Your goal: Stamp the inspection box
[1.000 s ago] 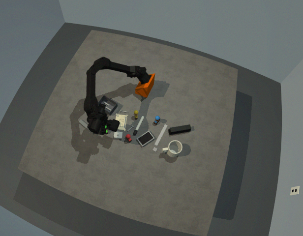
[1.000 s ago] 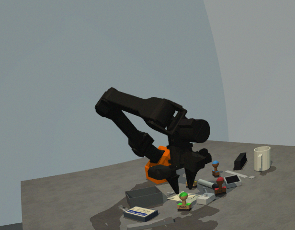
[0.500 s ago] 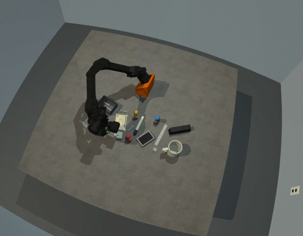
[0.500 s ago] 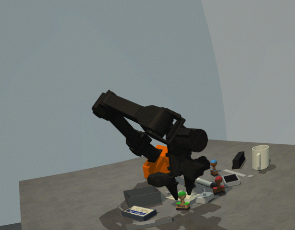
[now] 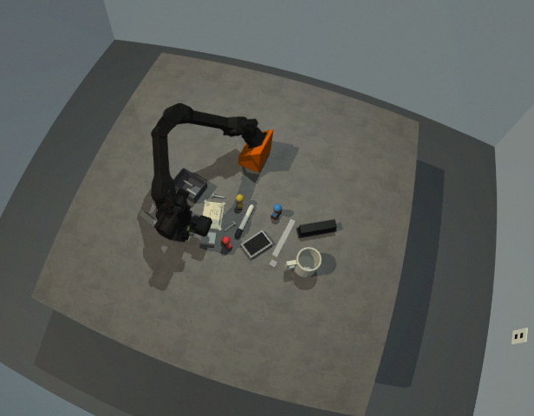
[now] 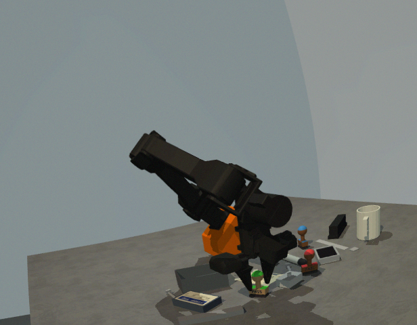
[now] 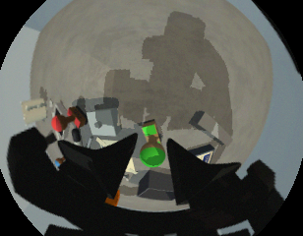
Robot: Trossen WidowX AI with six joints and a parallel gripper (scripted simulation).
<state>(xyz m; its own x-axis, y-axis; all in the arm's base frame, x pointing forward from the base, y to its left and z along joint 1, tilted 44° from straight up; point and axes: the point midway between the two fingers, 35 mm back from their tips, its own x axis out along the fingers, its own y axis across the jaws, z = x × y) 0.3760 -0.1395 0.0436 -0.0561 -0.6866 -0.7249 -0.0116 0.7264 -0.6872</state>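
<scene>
The PASS stamp (image 6: 257, 275) (image 7: 151, 155), with a green knob and green-topped wooden base, stands upright on the bench. My gripper (image 6: 258, 286) (image 7: 152, 139) is partly open and lowered around it, one finger on each side. In the wrist view gaps show between both fingers and the stamp. The cream card (image 5: 213, 211) lies on the bench beside it, partly hidden by the fingers in the wrist view; its inspection box cannot be made out clearly. The ink pad (image 5: 257, 244) (image 6: 326, 252), black in a pale frame, lies open farther away.
A red-knobbed stamp (image 5: 225, 241) (image 6: 309, 259) and a small grey block (image 5: 208, 238) (image 7: 103, 122) stand between stamp and pad. Yellow (image 5: 239, 198) and blue (image 5: 276, 208) stamps stand beyond. A dark tray (image 6: 202, 279), a flat blue box (image 6: 191, 303) and a grey bar (image 6: 212, 316) lie nearby.
</scene>
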